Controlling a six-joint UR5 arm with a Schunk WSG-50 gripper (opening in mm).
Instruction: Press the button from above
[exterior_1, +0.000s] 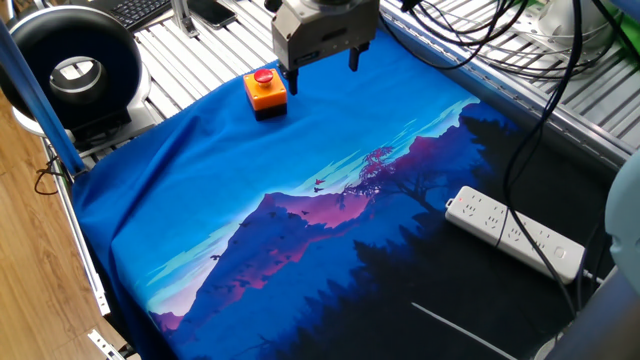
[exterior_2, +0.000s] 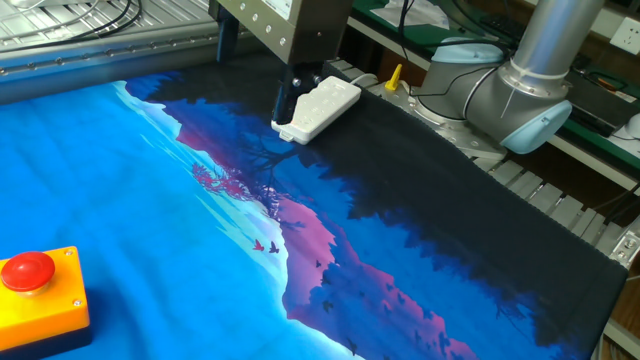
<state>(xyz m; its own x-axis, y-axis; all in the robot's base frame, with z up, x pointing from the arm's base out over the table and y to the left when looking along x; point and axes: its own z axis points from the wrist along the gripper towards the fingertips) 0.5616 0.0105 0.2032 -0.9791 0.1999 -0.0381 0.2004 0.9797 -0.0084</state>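
The button (exterior_1: 263, 77) is a small red cap on an orange box with a black base, standing at the far left of the blue cloth. It also shows at the lower left of the other fixed view (exterior_2: 27, 271). My gripper (exterior_1: 323, 70) hangs just right of the button and well above its height. Its two black fingers (exterior_1: 293, 82) point down with a wide gap between them and hold nothing. The nearer finger is just beside the box, not over the cap. In the other fixed view the gripper (exterior_2: 257, 68) is at the top, far from the button.
A blue mountain-print cloth (exterior_1: 300, 220) covers the table. A long white power strip (exterior_1: 512, 232) lies at the right, also seen in the other view (exterior_2: 317, 109). A black round device (exterior_1: 70, 70) stands at the far left. Cables (exterior_1: 480, 30) hang at the back right.
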